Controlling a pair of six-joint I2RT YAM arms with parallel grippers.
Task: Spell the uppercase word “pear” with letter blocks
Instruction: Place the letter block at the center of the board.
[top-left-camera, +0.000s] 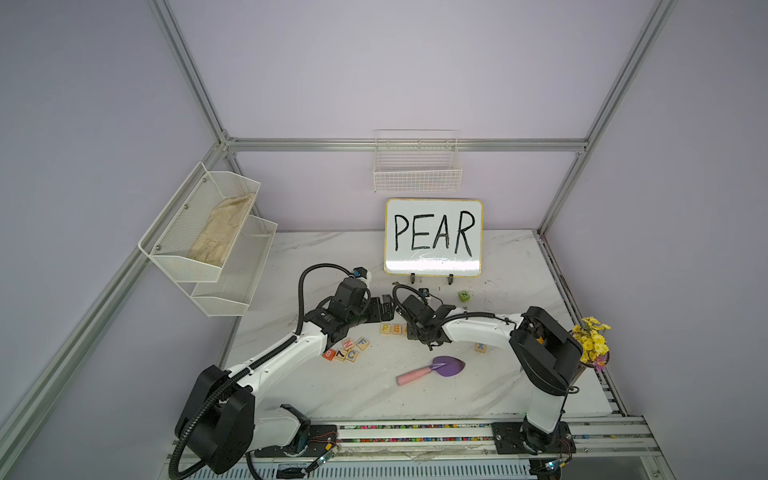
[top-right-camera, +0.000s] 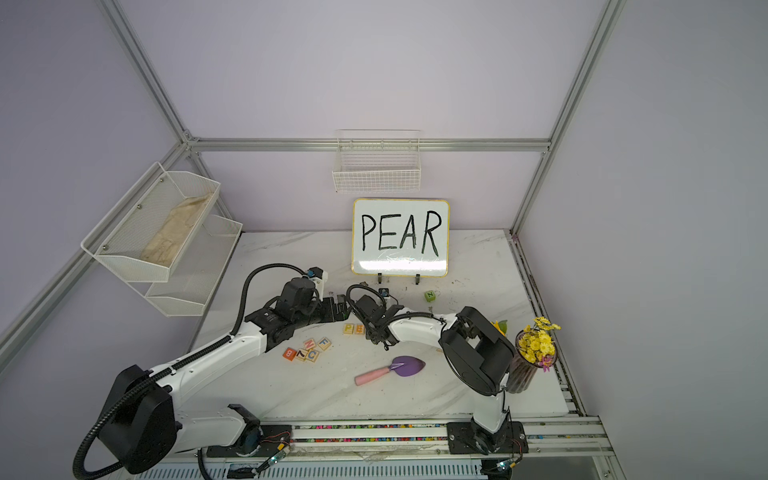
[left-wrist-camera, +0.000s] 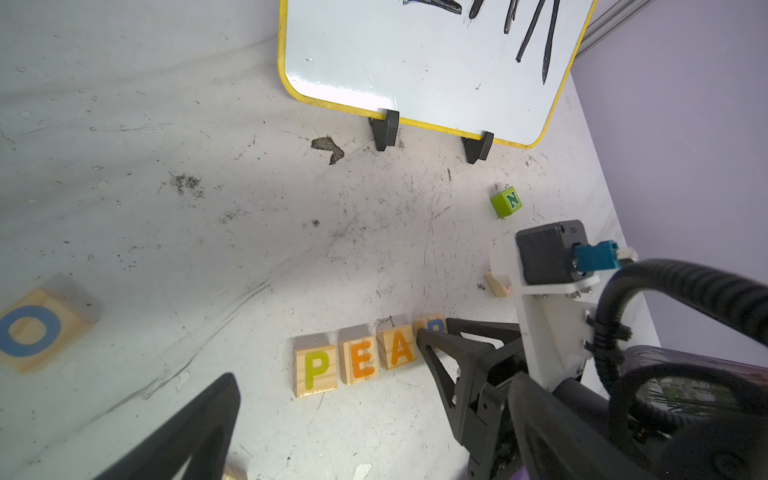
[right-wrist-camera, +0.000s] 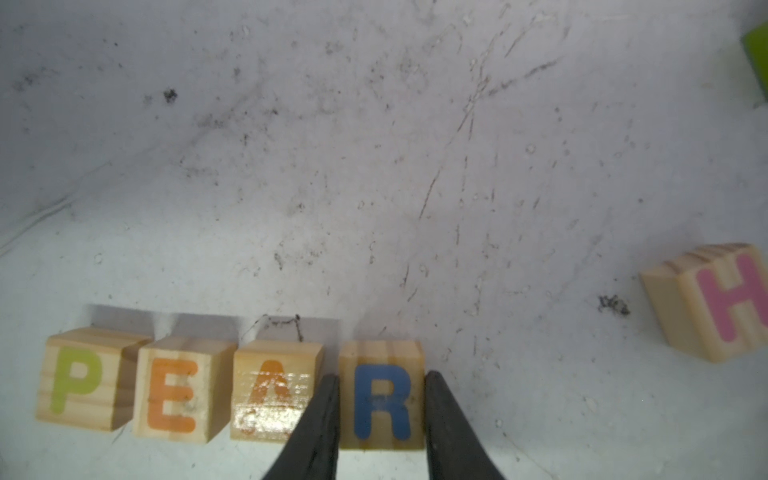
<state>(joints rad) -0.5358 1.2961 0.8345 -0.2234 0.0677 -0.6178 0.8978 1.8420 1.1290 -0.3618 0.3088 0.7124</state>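
Though letter blks read PEAR along lower frame, unfinished: rt gripper pinching R blk, release pending. Lt gripper wide, empty.

You have the right gripper clamped on the R block. One dark finger sits in the gap next to the A block and the other is against the R's outer side. The P block, E block, A and R sit in a close row reading PEAR. A pink-lettered H block lies skewed, well apart, on the scuffed white surface. A green cube is cut off at the frame edge.
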